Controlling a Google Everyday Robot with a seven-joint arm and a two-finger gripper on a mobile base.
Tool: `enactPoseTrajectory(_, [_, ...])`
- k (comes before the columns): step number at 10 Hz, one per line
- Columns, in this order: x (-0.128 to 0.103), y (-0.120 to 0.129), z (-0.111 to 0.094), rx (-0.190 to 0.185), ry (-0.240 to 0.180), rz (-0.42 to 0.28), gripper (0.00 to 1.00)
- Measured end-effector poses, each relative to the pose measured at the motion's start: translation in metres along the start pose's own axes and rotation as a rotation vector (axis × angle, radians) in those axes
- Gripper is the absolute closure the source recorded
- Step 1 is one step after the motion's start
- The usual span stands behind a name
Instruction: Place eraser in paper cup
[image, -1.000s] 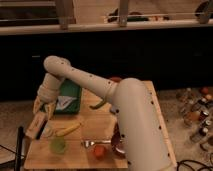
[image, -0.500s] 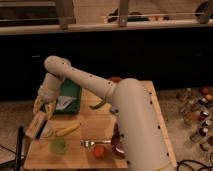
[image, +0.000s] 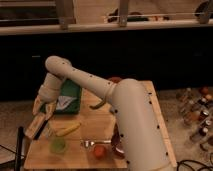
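Clasping oblong eraser (image: 34, 126), pincer (image: 42, 113) near banana (image: 67, 130)

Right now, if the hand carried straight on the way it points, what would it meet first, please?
Holding the eraser, the hand points down and left; it would probably meet the table near its left edge first, though depth is unclear.

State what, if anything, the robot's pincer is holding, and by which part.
The pincer, at the left edge of the table, appears to hold the eraser by its upper end; the block slants down and left below it.
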Motion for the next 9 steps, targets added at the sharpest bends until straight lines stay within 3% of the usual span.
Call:
enactPoseTrajectory(4, [0.0000, 0.0006, -0.0012, -0.003, 0.001, -0.003, 0.20])
enactPoseTrajectory(9, [-0.0013, 0.0023, -0.0092, 0.017, 0.033, -0.025, 0.20])
